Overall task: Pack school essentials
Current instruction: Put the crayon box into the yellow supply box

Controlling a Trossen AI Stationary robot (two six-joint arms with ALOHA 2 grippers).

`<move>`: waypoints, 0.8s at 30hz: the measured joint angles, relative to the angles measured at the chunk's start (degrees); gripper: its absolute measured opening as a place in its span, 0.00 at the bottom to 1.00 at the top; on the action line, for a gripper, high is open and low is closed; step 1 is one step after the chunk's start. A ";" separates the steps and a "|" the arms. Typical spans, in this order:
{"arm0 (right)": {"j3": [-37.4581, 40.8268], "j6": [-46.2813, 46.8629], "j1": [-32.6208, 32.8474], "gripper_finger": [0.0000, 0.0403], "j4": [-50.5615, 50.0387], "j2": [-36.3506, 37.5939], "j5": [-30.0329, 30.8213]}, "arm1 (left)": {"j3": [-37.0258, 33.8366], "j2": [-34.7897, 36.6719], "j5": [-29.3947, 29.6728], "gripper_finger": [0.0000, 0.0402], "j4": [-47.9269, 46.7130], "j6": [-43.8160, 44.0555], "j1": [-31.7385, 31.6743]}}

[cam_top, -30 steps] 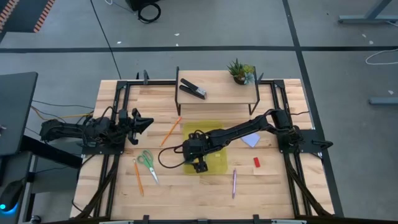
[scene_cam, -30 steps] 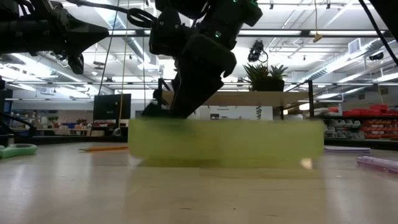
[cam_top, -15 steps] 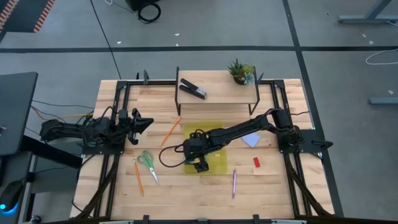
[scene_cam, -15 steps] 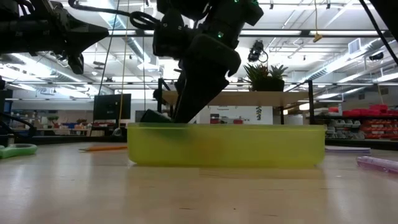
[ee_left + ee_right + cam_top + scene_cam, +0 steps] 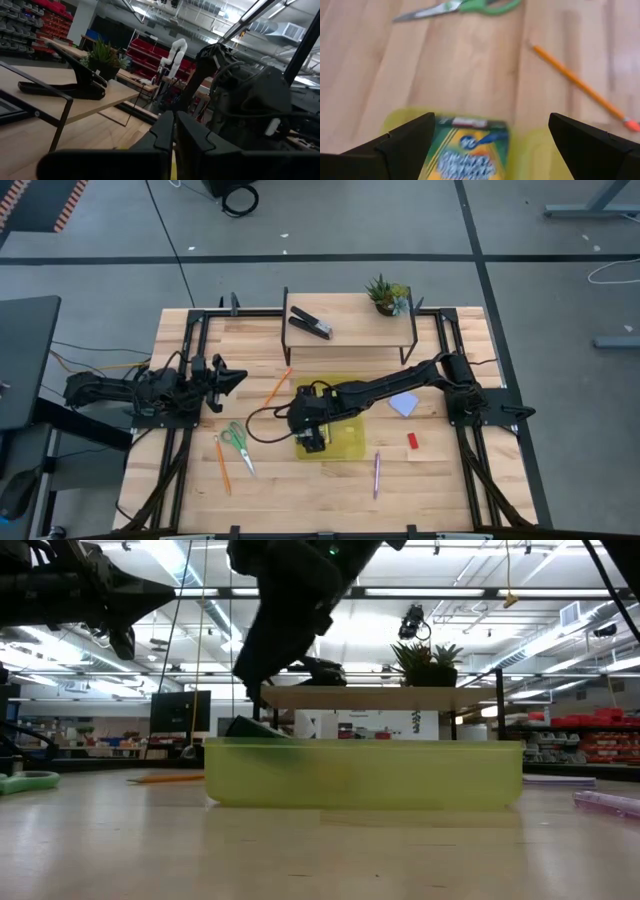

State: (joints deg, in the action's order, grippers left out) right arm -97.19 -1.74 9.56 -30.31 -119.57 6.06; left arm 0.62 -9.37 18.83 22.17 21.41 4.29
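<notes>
The right claw (image 5: 312,435) is held spread and empty above the yellow-green tray (image 5: 350,442). Directly beneath it, the crayon box (image 5: 465,152) lies in the tray, judged just deposited. Next, a retreat and a reach for another item are called for: just beyond the claw, the green-handled scissors (image 5: 236,439) and an orange pencil (image 5: 222,464) lie on the wooden desk (image 5: 440,480). The left claw (image 5: 172,131), pressed together, waits far aside. Beyond, a workshop is seen.

Worktop (image 5: 450,480): light wood.
On it: yellow-green tray (image 5: 352,442), green-handled scissors (image 5: 236,437), two orange pencils (image 5: 221,463) (image 5: 274,390), purple pen (image 5: 376,473), red eraser (image 5: 411,440), pale blue notepad (image 5: 403,404).
</notes>
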 joint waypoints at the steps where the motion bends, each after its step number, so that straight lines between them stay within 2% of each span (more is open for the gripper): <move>1: 0.00 0.66 -0.02 0.99 1.00 -0.04 0.82 | 0.00 0.00 0.00 0.06 -0.14 0.00 0.01; 9: 0.97 0.76 -0.25 0.99 5.91 -2.14 5.63 | 0.00 0.00 -0.02 0.08 0.00 0.00 0.00; 24: 1.05 0.67 -1.57 0.99 3.62 -4.74 6.01 | 0.00 -0.85 -0.02 0.06 -0.12 0.02 0.02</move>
State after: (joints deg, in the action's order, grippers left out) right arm -96.14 -1.07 7.99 -26.70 -124.31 12.08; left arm 0.62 -10.22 18.81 22.05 21.43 4.32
